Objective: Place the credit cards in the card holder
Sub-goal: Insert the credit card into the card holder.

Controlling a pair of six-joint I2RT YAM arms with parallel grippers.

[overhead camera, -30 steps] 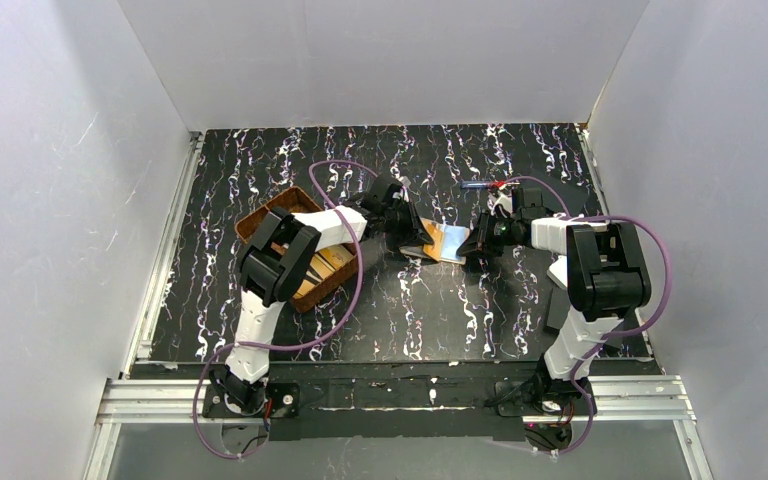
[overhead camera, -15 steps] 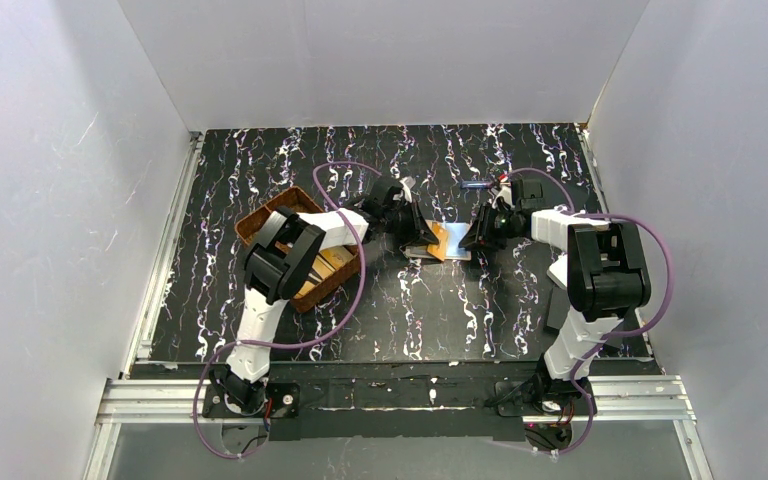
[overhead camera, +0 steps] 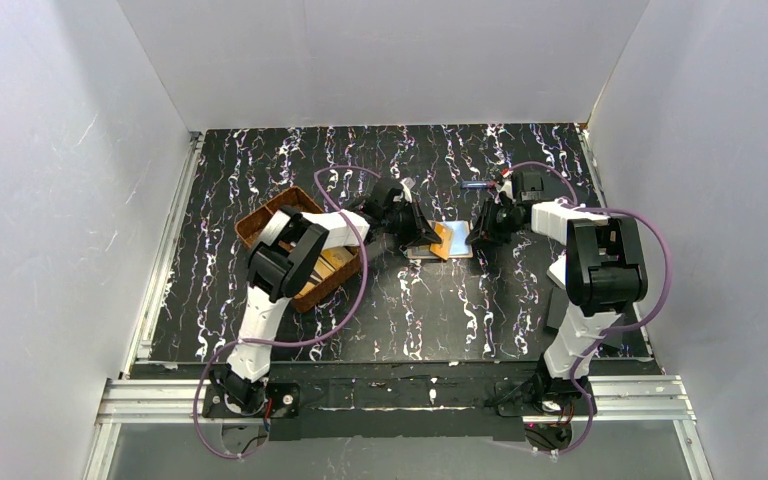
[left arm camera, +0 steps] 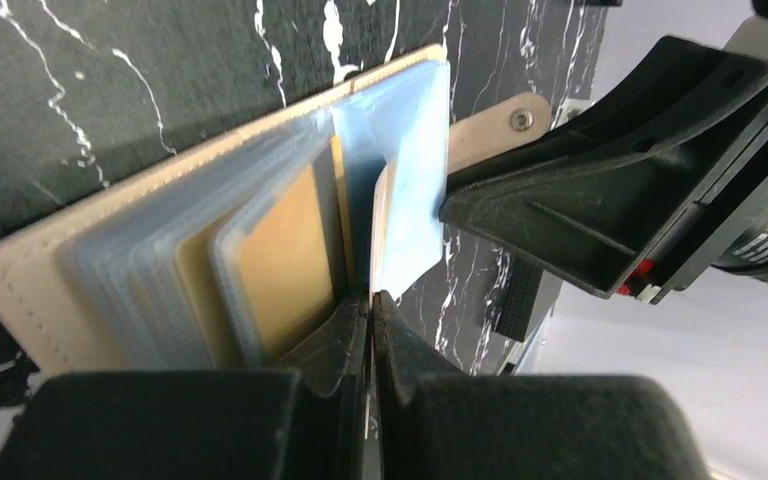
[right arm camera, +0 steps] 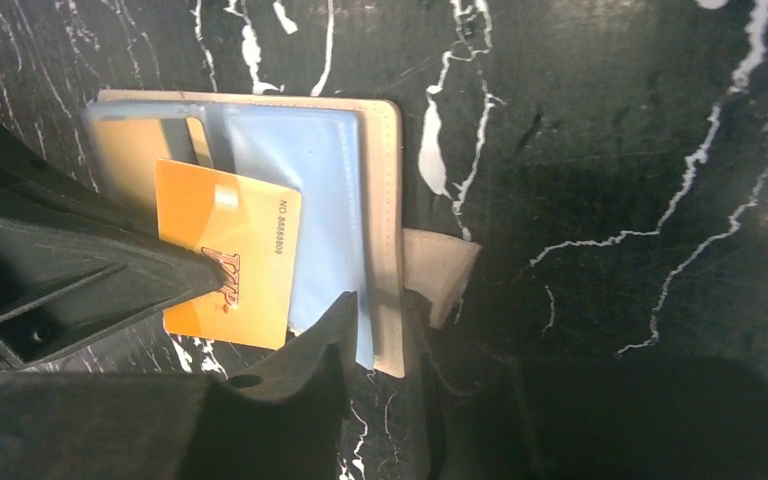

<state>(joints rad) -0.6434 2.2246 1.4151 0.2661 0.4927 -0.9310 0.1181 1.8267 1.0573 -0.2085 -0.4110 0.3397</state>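
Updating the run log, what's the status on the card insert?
Left gripper shut on orange card, over the open card holder. Right gripper part open, straddling holder's edge. Card not yet tucked in. No obstruction seen.

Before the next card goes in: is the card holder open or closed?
Open: the card holder shows clear sleeves fanned out, snap tab unfastened.

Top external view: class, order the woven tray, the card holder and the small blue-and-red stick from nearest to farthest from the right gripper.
From the right gripper:
1. card holder: at its fingertips, on its left.
2. small blue-and-red stick: a little beyond it, toward the back wall.
3. woven tray: far over on the table's left side.
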